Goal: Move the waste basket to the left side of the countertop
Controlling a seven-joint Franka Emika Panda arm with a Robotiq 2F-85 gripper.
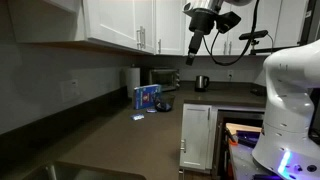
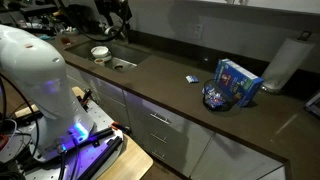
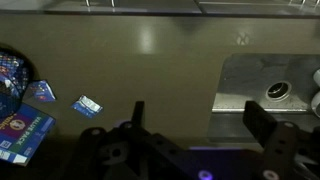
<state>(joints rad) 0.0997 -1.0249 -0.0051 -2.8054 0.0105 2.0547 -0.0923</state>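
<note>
My claw is spread wide with nothing between the fingers. In the wrist view the two dark fingers frame bare bench and the corner of a steel sink. In an exterior view the claw hangs high in front of the white wall cabinets, well above the bench and well apart from everything on it.

The waste basket stands on the bench just beside the blue box. I cannot tell whether they touch. In the opposite exterior view the waste basket sits upright in front of the blue box, its wider rim facing up and the blue showing through its mesh. It is round, so I can make out no long axis, and its opening points straight up.

A small blue card lies flat on the bench near the basket, on the sink side. A paper towel roll stands beyond the box. A small steel kettle sits further along, by the wall.
</note>
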